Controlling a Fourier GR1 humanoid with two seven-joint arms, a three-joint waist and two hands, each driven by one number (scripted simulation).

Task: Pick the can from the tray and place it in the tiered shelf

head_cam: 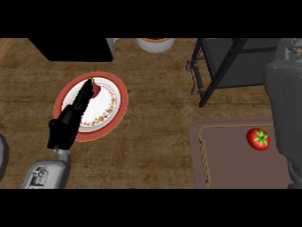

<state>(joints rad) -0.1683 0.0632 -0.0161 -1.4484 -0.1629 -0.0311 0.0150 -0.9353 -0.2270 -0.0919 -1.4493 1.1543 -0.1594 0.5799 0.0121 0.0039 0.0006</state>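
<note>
My left hand [73,116] lay stretched over the one plate [117,106] at centre left, fingers straight and pressed together, pointing up the frame, their tips at a small red thing [99,90]. The plate's rim pattern was too small to read. My right forearm [294,111] stood along the right edge, its hand unseen. One tomato [258,138] sat on the single tray [231,164] at lower right, below the one tiered shelf [235,66]. Where the can was, I couldn't tell.

tomato [258,138] on tray [235,165], plate [109,111] left
</note>
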